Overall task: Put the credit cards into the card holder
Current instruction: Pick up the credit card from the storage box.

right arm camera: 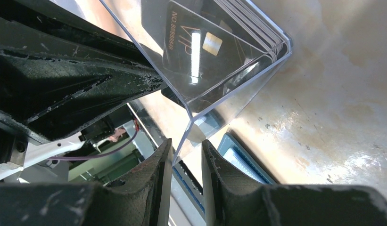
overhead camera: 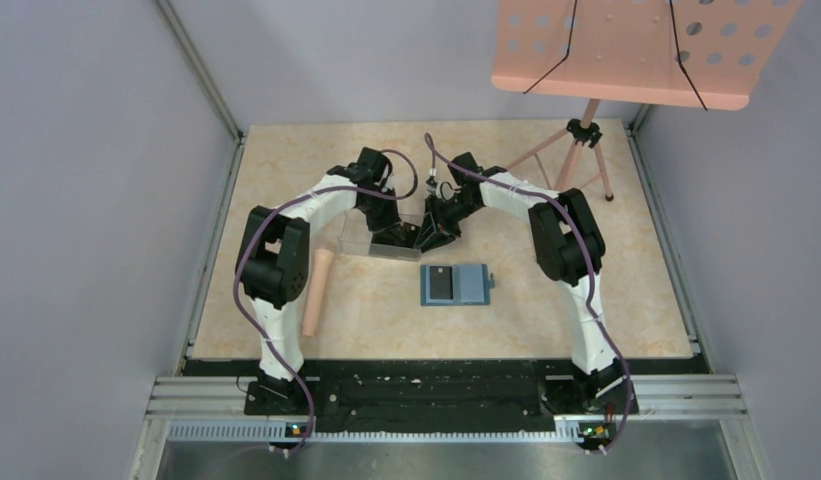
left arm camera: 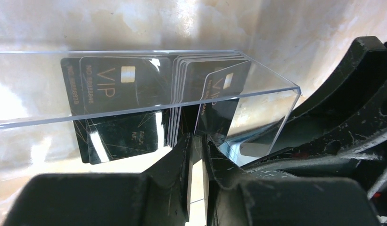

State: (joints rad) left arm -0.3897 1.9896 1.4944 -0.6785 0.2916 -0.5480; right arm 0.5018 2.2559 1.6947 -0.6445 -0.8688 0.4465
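Observation:
The teal-blue card holder (overhead camera: 473, 285) lies open on the table, with one black credit card (overhead camera: 441, 283) on its left half. Several more black credit cards (left arm camera: 120, 89) stand inside a clear plastic box (overhead camera: 371, 240). My left gripper (left arm camera: 196, 139) is at the box's near side. Its jaws stand a narrow gap apart with light showing between them. My right gripper (right arm camera: 186, 143) is shut on the lower corner edge of the clear box (right arm camera: 229, 89), whose cards (right arm camera: 196, 52) show through the wall. The holder's blue edge (right arm camera: 243, 157) lies just beyond the right fingers.
A pink cylinder (overhead camera: 316, 290) lies on the table by the left arm. A music stand (overhead camera: 586, 150) with a pink perforated tray stands at the back right. Metal rails border the table on both sides.

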